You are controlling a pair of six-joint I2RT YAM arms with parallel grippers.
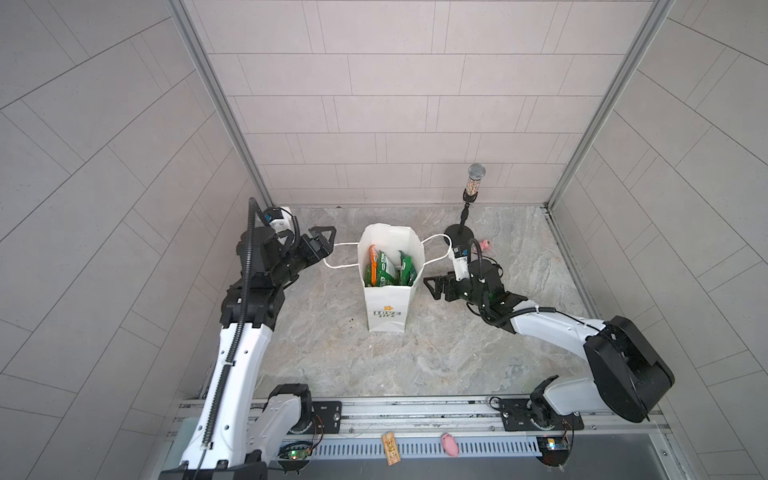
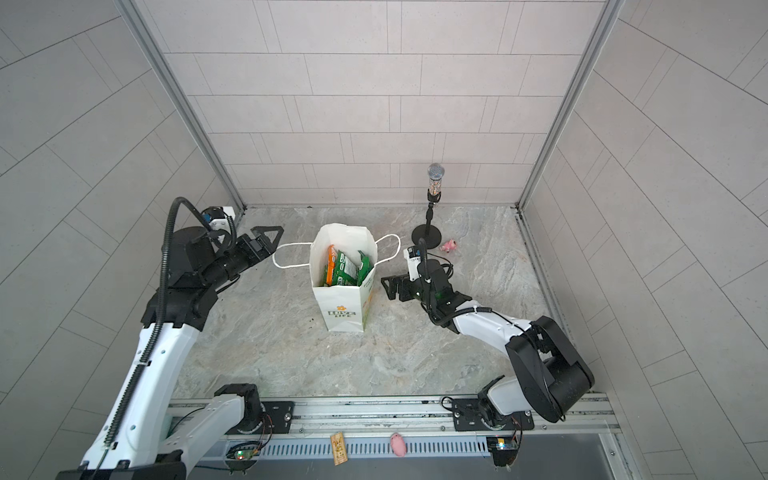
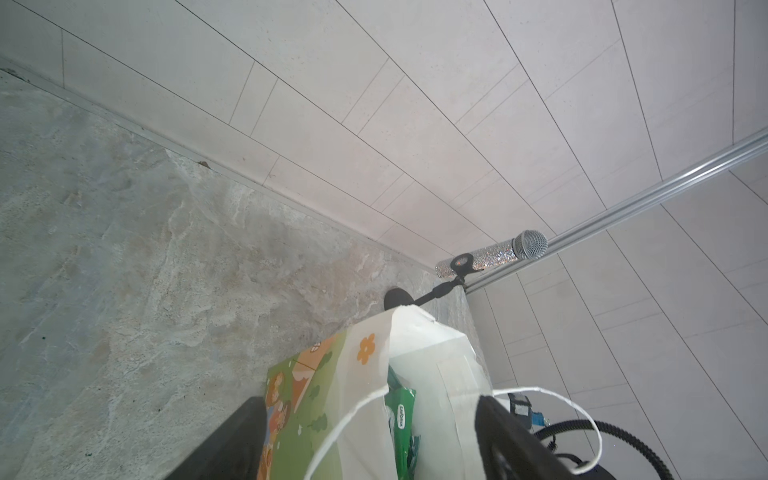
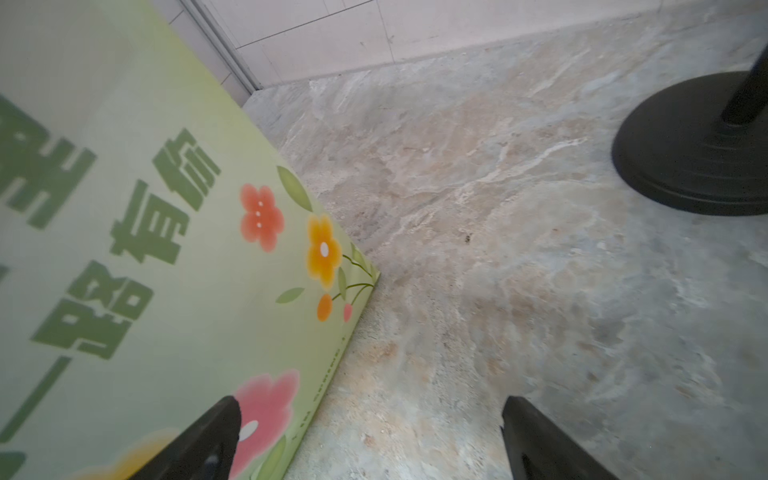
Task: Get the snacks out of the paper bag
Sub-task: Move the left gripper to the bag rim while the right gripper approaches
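The paper bag (image 1: 388, 309) stands upright in the middle of the worktop (image 1: 332, 353), with its mouth open upward. All the snacks (image 1: 388, 270) are inside it, standing on edge: 1 orange packet (image 1: 373, 268) against the bag's left wall and several green packets to the right of that.

The left claw (image 1: 328, 245) is just beside the bag's left side, near the mouth. Its jaws stand wide apart. In the left wrist view the white cord handle (image 3: 353, 411) hangs between them, and they grip nothing.

The right claw (image 1: 431, 287) is just beside the bag's right side, also open and empty. I cannot tell whether 1 finger (image 4: 208, 436) touches the flowered side panel.

Behind the bag, to its right, stands a microphone (image 1: 476, 172) on a black stand, with a small pink toy (image 1: 484, 243) near the base.
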